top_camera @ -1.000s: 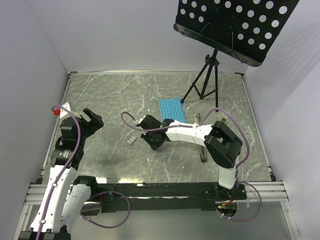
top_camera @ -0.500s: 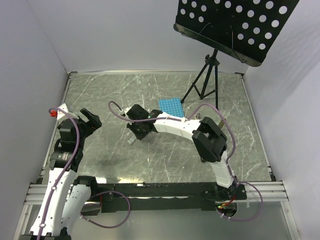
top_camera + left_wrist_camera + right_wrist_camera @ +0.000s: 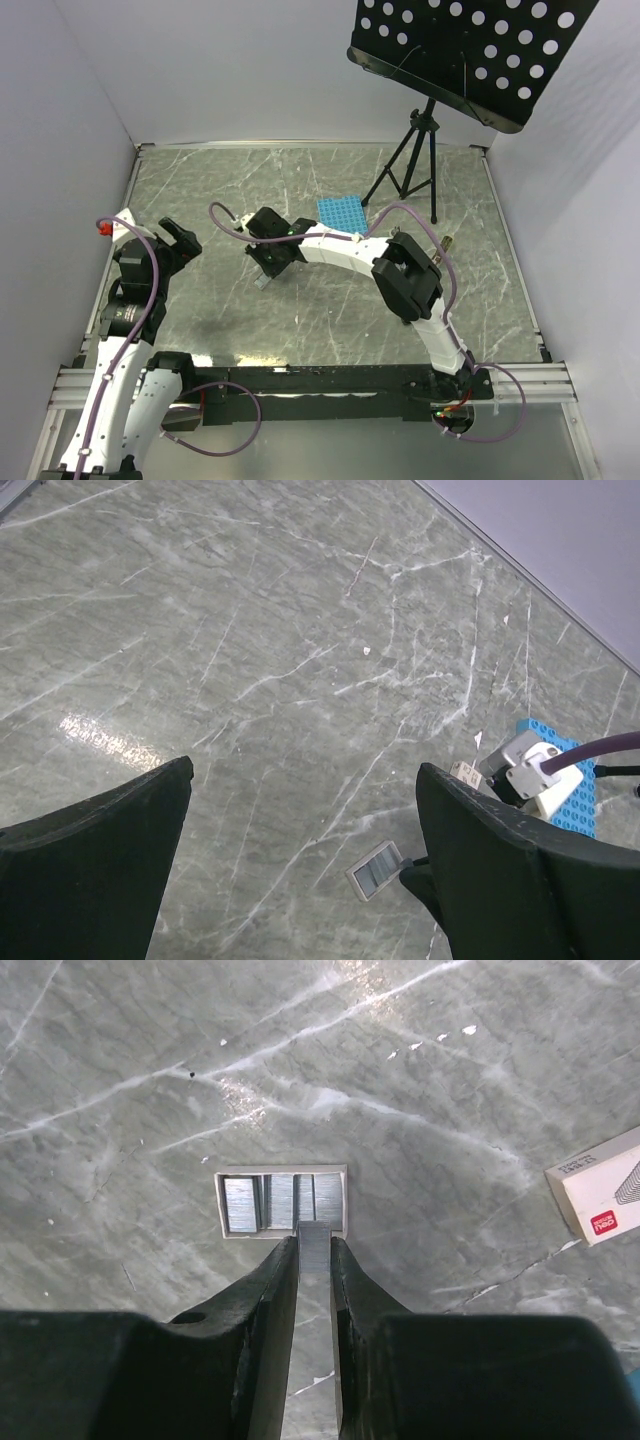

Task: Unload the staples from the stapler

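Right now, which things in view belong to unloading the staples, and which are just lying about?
Job: staple strip shut in the jaws of the right gripper; white tray holding more staples.
Lying about: blue studded plate; staple box; music stand.

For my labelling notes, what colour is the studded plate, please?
The studded plate is blue, clearest in top external view.

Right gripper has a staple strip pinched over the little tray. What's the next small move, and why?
Probably open the right gripper: the staple strip it pinches ends over the tray, beside staples already lying inside, so it should drop in.
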Controlling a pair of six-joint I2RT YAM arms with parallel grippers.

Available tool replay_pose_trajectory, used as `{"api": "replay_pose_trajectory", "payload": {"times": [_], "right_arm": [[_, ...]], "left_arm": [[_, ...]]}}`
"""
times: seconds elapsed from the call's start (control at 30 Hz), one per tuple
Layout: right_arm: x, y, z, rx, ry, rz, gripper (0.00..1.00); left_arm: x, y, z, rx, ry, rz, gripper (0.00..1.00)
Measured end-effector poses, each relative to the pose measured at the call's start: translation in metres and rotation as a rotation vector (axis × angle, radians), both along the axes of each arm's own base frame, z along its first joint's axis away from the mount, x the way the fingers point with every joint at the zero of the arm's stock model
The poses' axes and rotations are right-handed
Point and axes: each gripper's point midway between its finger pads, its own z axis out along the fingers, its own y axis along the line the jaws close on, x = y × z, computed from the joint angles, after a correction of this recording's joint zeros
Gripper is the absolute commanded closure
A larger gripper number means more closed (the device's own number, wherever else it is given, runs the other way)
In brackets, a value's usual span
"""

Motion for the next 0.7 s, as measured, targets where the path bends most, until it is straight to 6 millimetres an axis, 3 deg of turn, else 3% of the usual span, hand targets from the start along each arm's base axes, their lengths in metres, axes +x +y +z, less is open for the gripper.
{"api": "replay_pose_trajectory", "payload": {"times": [0.53, 0.7], "right_arm": [[0.007, 0.009, 0.004, 0.025, -0.022, 0.01, 0.75], [0.009, 0.011, -0.005, 0.015, -0.015, 0.01, 0.75]], "left_arm": [[0.0, 0.0, 0.0, -0.002, 0.0, 0.004, 0.02], [0.0, 0.0, 0.0, -0.002, 0.0, 0.004, 0.02]]}}
